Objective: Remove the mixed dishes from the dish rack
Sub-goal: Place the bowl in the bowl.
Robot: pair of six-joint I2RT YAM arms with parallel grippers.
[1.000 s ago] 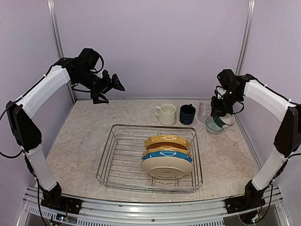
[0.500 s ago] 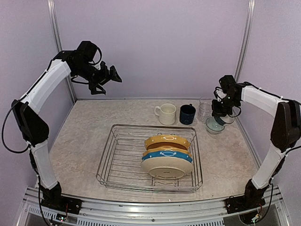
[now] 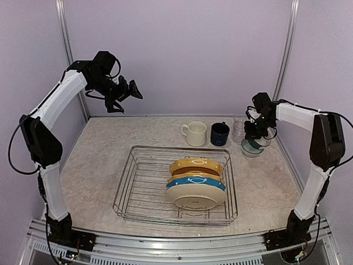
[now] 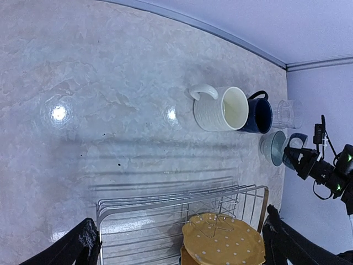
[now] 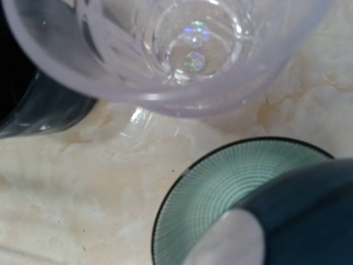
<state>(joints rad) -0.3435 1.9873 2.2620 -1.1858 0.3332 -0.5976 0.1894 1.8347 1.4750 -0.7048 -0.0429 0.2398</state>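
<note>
The dish rack (image 3: 138, 187) sits mid-table, with a mustard yellow plate (image 3: 196, 165), a blue-rimmed plate (image 3: 196, 182) and a cream plate (image 3: 194, 197) standing in its right half. Behind it stand a cream mug (image 3: 195, 133), a navy mug (image 3: 219, 133) and a glass tumbler (image 3: 239, 127). My right gripper (image 3: 255, 134) is shut on the rim of the teal-and-white bowl (image 3: 251, 147), low at the table beside the tumbler. The right wrist view shows the bowl (image 5: 215, 193) and a green bowl under it. My left gripper (image 3: 132, 93) hangs open and empty high at the back left.
The left wrist view looks down on the rack (image 4: 138, 204), the yellow plate (image 4: 226, 243), cream mug (image 4: 220, 107), navy mug (image 4: 259, 115), tumbler (image 4: 287, 113) and bowl (image 4: 273, 148). Walls and frame posts close the back and sides. The rack's left half holds nothing.
My right gripper has carried the bowl down and back, from tilted in the air to low beside the tumbler. The left arm swung slightly back, still open.
</note>
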